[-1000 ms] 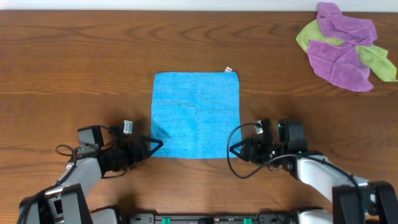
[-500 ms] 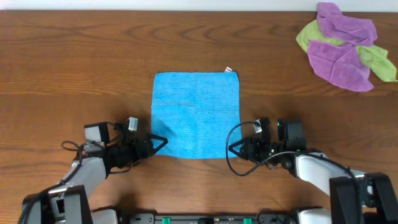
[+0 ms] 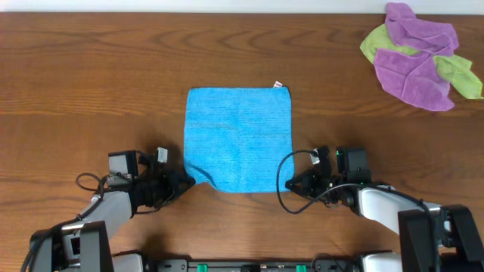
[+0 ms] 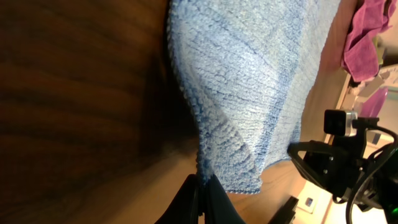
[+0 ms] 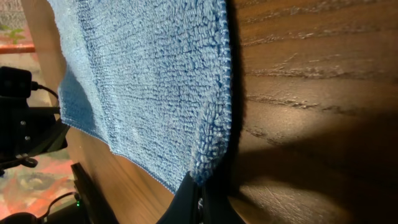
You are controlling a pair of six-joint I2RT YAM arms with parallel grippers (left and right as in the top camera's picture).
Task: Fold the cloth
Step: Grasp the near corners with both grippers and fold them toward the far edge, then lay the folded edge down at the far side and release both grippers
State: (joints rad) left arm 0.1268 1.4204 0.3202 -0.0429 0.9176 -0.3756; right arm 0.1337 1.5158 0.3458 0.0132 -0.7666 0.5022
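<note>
At the middle of the table: a bright sky-blue square terry cloth (image 3: pixel 239 138) lies spread on the brown wooden table (image 3: pixel 91 68), a little closer to the near edge than to the far edge.
Cloth tag: a small white tag (image 3: pixel 277 85) sticks out at the far right corner of the cloth.
Cloth surface: mostly flat. The two near corners are drawn into small points.
Left gripper (image 3: pixel 189 181): low over the table at the near left corner of the cloth. Its jaws are closed and they pinch this corner.
Right gripper (image 3: pixel 291 183): low over the table at the near right corner of the cloth. Its jaws are closed and they pinch this corner.
Left wrist view: the black fingertips meet on the hem of the cloth (image 4: pixel 249 81), and the fabric rises in a soft fold up from them (image 4: pixel 200 186).
Right wrist view: the two fingertips (image 5: pixel 198 186) press together on the looped edge of the cloth (image 5: pixel 143 81). The corner bulges a little just above the grip.
Far right corner of the table: a loose heap of crumpled purple cloths (image 3: pixel 414 75) and lime-green cloths (image 3: pixel 461 74), well apart from the blue one.
</note>
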